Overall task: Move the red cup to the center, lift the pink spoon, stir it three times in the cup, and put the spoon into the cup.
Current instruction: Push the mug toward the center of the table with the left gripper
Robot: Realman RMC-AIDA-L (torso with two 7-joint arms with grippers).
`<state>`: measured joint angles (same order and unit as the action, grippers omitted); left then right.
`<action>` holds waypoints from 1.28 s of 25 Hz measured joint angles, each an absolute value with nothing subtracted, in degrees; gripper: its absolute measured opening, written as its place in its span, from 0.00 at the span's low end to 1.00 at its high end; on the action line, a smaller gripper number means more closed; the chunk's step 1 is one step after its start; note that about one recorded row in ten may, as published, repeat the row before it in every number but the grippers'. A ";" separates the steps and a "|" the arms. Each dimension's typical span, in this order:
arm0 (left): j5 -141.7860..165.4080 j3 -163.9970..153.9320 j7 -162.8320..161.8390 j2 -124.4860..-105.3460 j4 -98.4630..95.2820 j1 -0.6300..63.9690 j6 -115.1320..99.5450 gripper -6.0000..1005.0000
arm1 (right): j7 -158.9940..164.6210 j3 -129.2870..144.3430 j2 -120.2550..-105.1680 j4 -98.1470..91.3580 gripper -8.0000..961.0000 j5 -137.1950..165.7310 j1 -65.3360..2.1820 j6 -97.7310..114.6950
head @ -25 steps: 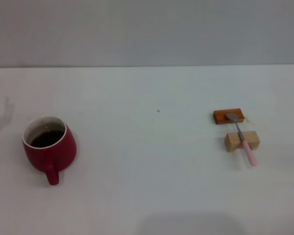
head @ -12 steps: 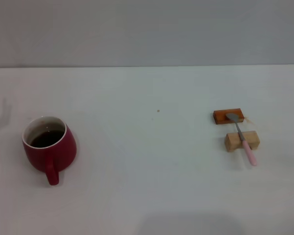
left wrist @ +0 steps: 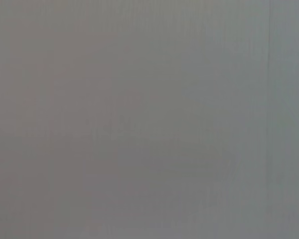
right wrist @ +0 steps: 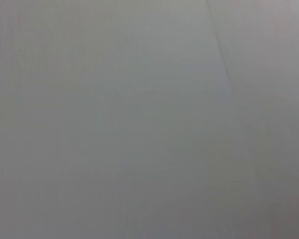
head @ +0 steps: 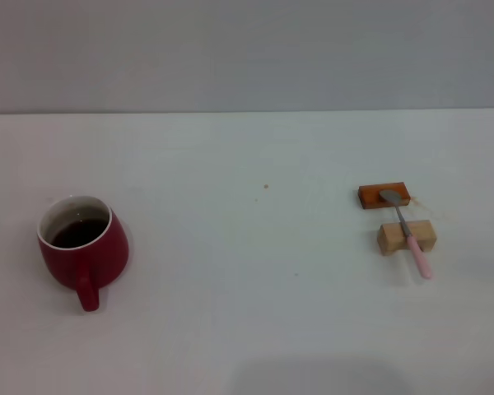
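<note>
1. The red cup (head: 83, 248) stands upright on the white table (head: 247, 313), far to the robot's left side. It is squat and rounded, glazed dark red, with a white inner rim and dark liquid inside. Its loop handle points toward the near edge.
2. The pink spoon (head: 407, 231) lies well apart from the cup, on the right side of the table. Its grey metal bowl rests on a flat orange-brown block (head: 384, 196), and its slim neck crosses a tan wooden block (head: 406, 236) just in front of it.
3. The spoon's pale pink handle slopes off the tan block toward the near right, its tip held above the table.
4. A small brownish speck (head: 265, 187) marks the smooth tabletop near the middle.
5. Neither the left nor the right gripper appears in any view, so how their fingers stand cannot be told. Both wrist views show only a plain, featureless grey surface.
</note>
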<state>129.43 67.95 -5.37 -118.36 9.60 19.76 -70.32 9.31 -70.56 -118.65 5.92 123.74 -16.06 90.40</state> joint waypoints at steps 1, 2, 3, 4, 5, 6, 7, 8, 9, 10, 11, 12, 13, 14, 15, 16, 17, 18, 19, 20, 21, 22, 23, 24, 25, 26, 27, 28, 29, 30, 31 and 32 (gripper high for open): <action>129.43 67.95 -5.38 -118.36 9.60 19.76 -70.32 0.47 | 9.32 -70.60 -118.65 5.93 0.79 123.74 -16.11 90.39; 129.45 67.62 -4.45 -118.32 8.51 19.71 -70.27 0.44 | 9.17 -70.66 -118.63 5.90 0.79 123.73 -16.28 90.38; 129.53 66.16 -1.54 -118.31 6.57 19.61 -70.08 0.41 | 9.17 -70.66 -118.63 5.90 0.79 123.73 -16.28 90.38; 129.52 65.23 -0.40 -118.31 6.01 19.49 -70.02 0.37 | 9.10 -70.67 -118.61 5.81 0.79 123.73 -16.38 90.35; 129.54 64.12 1.08 -118.29 5.56 19.25 -69.97 0.34 | 9.06 -70.67 -118.60 5.73 0.79 123.72 -16.45 90.30; 129.56 62.57 2.78 -118.26 5.14 18.86 -69.93 0.31 | 9.01 -70.67 -118.58 5.70 0.79 123.71 -16.51 90.25; 129.57 60.50 5.94 -118.23 4.94 18.11 -69.93 0.28 | 8.97 -70.67 -118.53 5.67 0.79 123.68 -16.64 90.20; 129.57 60.50 5.94 -118.23 4.94 18.11 -69.93 0.26 | 8.95 -70.67 -118.50 5.64 0.79 123.64 -16.70 90.19; 129.57 60.08 6.74 -118.22 4.92 17.95 -69.93 0.23 | 8.92 -70.66 -118.47 5.60 0.79 123.62 -16.78 90.18; 129.57 59.04 8.48 -118.21 4.88 17.54 -69.93 0.21 | 8.92 -70.66 -118.47 5.60 0.79 123.62 -16.78 90.18; 129.56 58.00 10.13 -118.21 4.81 17.23 -69.93 0.18 | 8.89 -70.66 -118.46 5.58 0.79 123.61 -16.84 90.18; 129.58 57.22 11.06 -118.21 4.77 17.02 -69.95 0.16 | 8.88 -70.66 -118.42 5.46 0.79 123.59 -17.01 90.17; 129.56 56.09 12.24 -118.20 4.74 16.79 -70.02 0.13 | 8.88 -70.66 -118.38 5.36 0.79 123.58 -17.16 90.17; 129.58 55.12 13.50 -118.20 4.74 16.58 -70.11 0.10 | 8.88 -70.66 -118.38 5.36 0.79 123.58 -17.16 90.17; 129.58 55.12 13.50 -118.20 4.74 16.58 -70.11 0.08 | 8.87 -70.66 -118.35 5.21 0.79 123.58 -17.29 90.17; 129.57 52.15 17.03 -118.21 4.74 16.24 -70.18 0.06 | 8.87 -70.66 -118.33 5.09 0.79 123.57 -17.41 90.17; 129.57 51.37 17.89 -118.22 4.74 16.22 -70.07 0.04 | 8.86 -70.66 -118.31 5.04 0.79 123.57 -17.55 90.17; 129.58 50.65 18.66 -118.24 4.73 16.21 -69.93 0.02 | 8.86 -70.66 -118.31 5.02 0.79 123.57 -17.56 90.17; 129.57 49.78 19.39 -118.26 4.72 16.19 -69.69 0.00 | 8.85 -70.66 -118.31 5.02 0.79 123.57 -17.58 90.17; 129.56 48.99 19.93 -118.27 4.71 16.19 -69.45 0.00 | 8.85 -70.66 -118.31 5.02 0.79 123.57 -17.58 90.17; 129.56 48.31 20.21 -118.29 4.69 16.18 -69.35 0.01 | 8.85 -70.66 -118.30 5.01 0.79 123.57 -17.60 90.17; 129.56 47.22 20.82 -118.36 4.73 16.12 -69.26 0.01 | 8.83 -70.66 -118.23 5.01 0.79 123.57 -17.60 90.17; 129.56 47.22 20.82 -118.36 4.73 16.12 -69.26 0.01 | 8.83 -70.66 -118.23 5.01 0.79 123.57 -17.60 90.17; 129.55 46.90 21.37 -118.42 4.92 16.01 -69.25 0.01 | 8.83 -70.66 -118.17 5.00 0.79 123.57 -17.60 90.17; 129.56 46.70 21.87 -118.48 5.13 15.89 -69.25 0.01 | 8.82 -70.66 -118.06 5.01 0.79 123.57 -17.60 90.17; 129.55 46.67 22.38 -118.54 5.46 15.76 -69.23 0.01 | 8.82 -70.66 -117.98 5.00 0.79 123.57 -17.60 90.17; 129.55 46.33 23.09 -118.64 6.25 15.48 -69.19 0.01 | 8.81 -70.66 -117.86 5.00 0.79 123.58 -17.65 90.17; 129.55 46.33 23.09 -118.64 6.25 15.48 -69.19 0.01 | 8.81 -70.66 -117.82 5.00 0.79 123.58 -17.69 90.17; 129.54 45.87 23.24 -118.66 6.64 15.36 -69.16 0.01 | 8.81 -70.66 -117.82 5.00 0.79 123.58 -17.69 90.17; 129.54 45.26 23.34 -118.66 7.00 15.29 -69.15 0.01 | 8.80 -70.66 -117.80 5.00 0.79 123.58 -17.73 90.17; 129.54 44.52 23.55 -118.66 7.29 15.27 -69.15 0.01 | 8.79 -70.66 -117.77 5.01 0.79 123.57 -17.76 90.18; 129.55 43.68 24.37 -118.65 7.75 15.31 -69.09 0.01 | 8.79 -70.66 -117.75 5.00 0.79 123.56 -17.80 90.20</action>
